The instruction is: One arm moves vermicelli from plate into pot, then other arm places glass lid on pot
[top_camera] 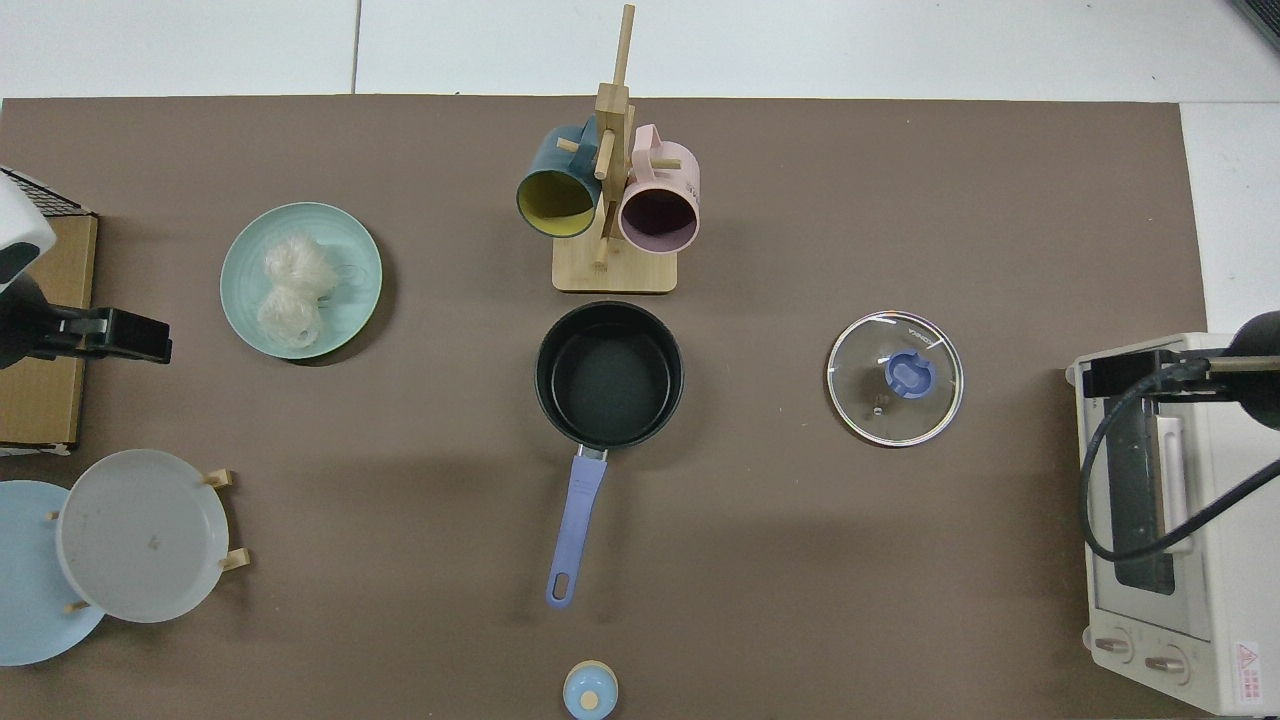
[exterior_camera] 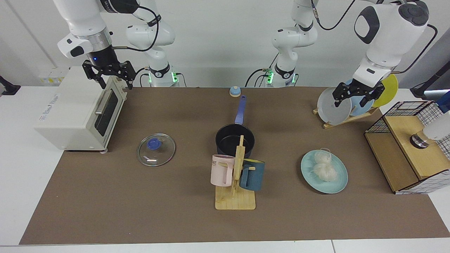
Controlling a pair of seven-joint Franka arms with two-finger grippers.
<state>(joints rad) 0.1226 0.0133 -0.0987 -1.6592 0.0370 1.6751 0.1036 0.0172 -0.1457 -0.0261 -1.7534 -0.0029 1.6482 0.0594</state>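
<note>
Whitish vermicelli [exterior_camera: 323, 165] [top_camera: 290, 290] lies clumped on the light-teal plate [exterior_camera: 339, 184] [top_camera: 350, 255], on the side of my left arm. The black pot [exterior_camera: 235, 140] [top_camera: 608, 375] stands mid-table with nothing in it, its blue-purple handle [exterior_camera: 240, 109] pointing toward the arm bases. The glass lid [exterior_camera: 156, 149] [top_camera: 895, 375] with its blue knob lies flat on the mat near the toaster oven. My left gripper [exterior_camera: 355, 100] [top_camera: 130, 337] hangs open, high in front of the plate rack. My right gripper [exterior_camera: 114, 83] [top_camera: 1125, 372] hangs open above the toaster oven. Both hold nothing.
A wooden mug tree [exterior_camera: 236, 175] with a pink and a dark-blue mug stands right in front of the pot. A toaster oven [exterior_camera: 79, 109], a plate rack [exterior_camera: 352, 118], a wire-and-wood box [exterior_camera: 407, 147] and a small blue bell [exterior_camera: 235, 91] ring the mat.
</note>
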